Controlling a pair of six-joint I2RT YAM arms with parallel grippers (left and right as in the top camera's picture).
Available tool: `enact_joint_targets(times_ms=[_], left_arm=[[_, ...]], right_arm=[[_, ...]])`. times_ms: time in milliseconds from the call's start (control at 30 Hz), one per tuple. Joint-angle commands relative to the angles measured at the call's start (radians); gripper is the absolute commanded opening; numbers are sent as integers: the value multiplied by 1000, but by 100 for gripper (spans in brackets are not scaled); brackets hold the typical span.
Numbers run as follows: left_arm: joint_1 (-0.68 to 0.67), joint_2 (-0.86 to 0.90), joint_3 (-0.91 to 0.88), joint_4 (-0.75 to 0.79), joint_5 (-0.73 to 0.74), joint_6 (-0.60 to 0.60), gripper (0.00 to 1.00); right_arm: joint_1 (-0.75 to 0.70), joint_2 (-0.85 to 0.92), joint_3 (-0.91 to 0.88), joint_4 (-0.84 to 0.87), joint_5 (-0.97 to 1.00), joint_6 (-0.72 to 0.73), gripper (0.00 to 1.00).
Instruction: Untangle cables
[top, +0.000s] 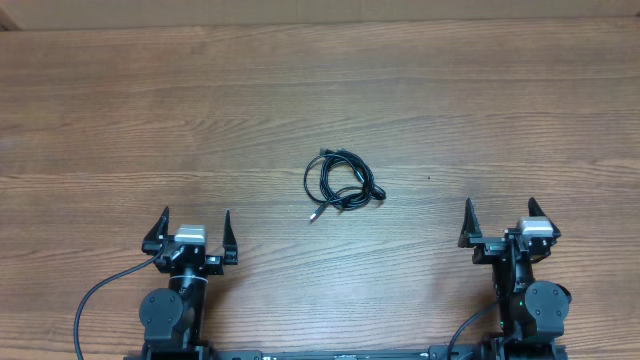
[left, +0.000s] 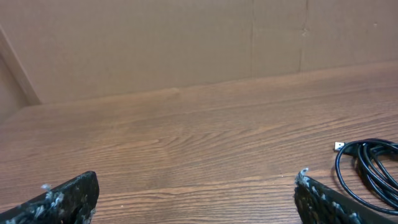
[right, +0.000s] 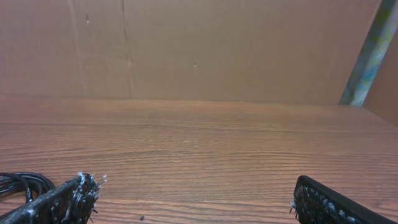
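The cables (top: 343, 183) lie coiled ahead of and between the left gripper (top: 196, 215) and right gripper (top: 501, 206), both spread wide and empty. They look light and floppy. I'd pinch an outer loop or the loose silvery tip (top: 313, 214).

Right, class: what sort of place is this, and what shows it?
Probably a robot test bench: wood-grain table, plain brown board walls, black left gripper and right gripper facing a coil of thin black cables.
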Motion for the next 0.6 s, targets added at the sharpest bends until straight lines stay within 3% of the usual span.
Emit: enact_joint_targets(times_ms=[0,467,567], left_arm=[[8,-9,-4,-2,3,18,100],[8,-9,-4,-2,3,18,100],[8,-9,-4,-2,3,18,100]], right_arm=[[-2,0,-7,5,-5,-4,100],[-2,0,-7,5,-7,-2,100],[-2,0,-7,4,-17,69,100]])
